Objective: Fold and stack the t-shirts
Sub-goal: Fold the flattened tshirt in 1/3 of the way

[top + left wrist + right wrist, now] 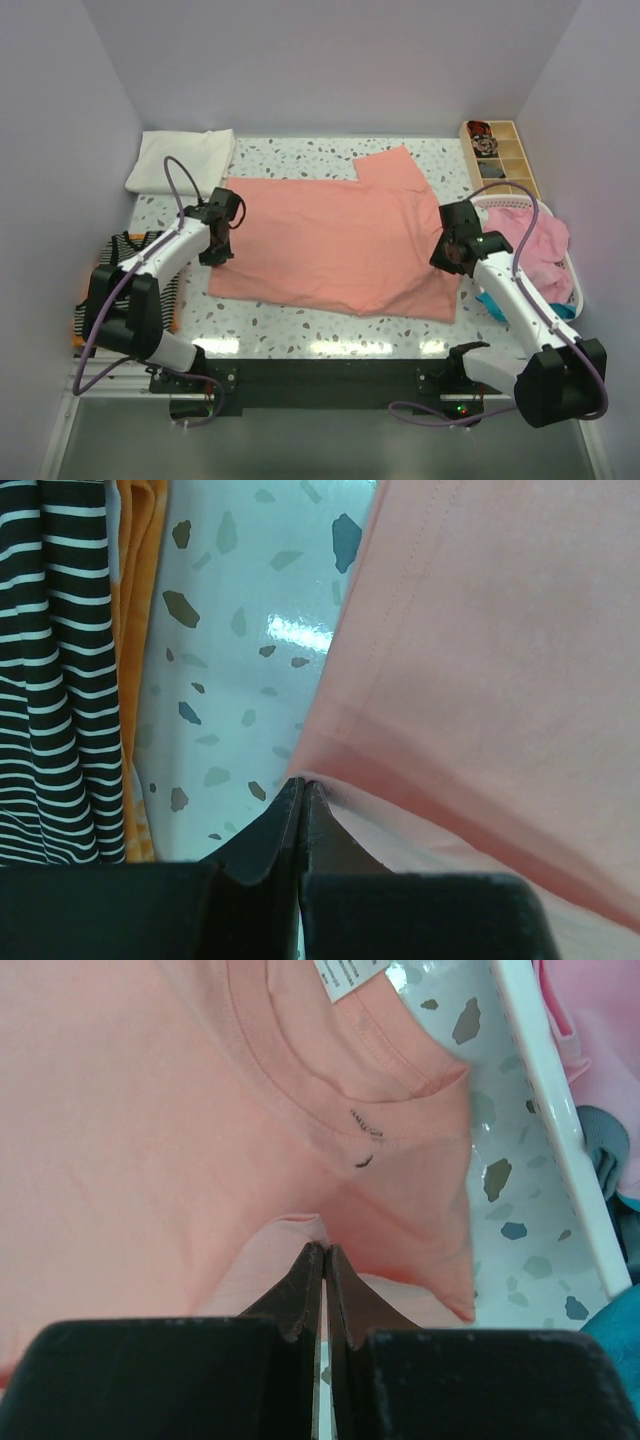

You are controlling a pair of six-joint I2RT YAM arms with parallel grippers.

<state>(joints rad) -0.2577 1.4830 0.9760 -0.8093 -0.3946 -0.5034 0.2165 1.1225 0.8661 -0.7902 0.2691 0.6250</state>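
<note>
The salmon-pink t-shirt (330, 240) lies spread across the middle of the table, with one sleeve sticking out at the back. My left gripper (218, 250) is at its left edge, and the left wrist view shows the jaws (302, 783) shut on a pinch of that salmon cloth (480, 660). My right gripper (452, 255) is at the shirt's right edge beside the collar. Its jaws (326, 1250) are shut on a fold of the shirt (150, 1140), just below the neckband and the white neck label (350, 975).
A folded white cloth (180, 160) lies at the back left. A black-and-white striped tee (125, 265) lies on orange cloth at the left edge. A white basket (572, 262) at the right holds pink (540, 245) and teal (497, 305) cloth. A wooden organiser (500, 150) stands at the back right.
</note>
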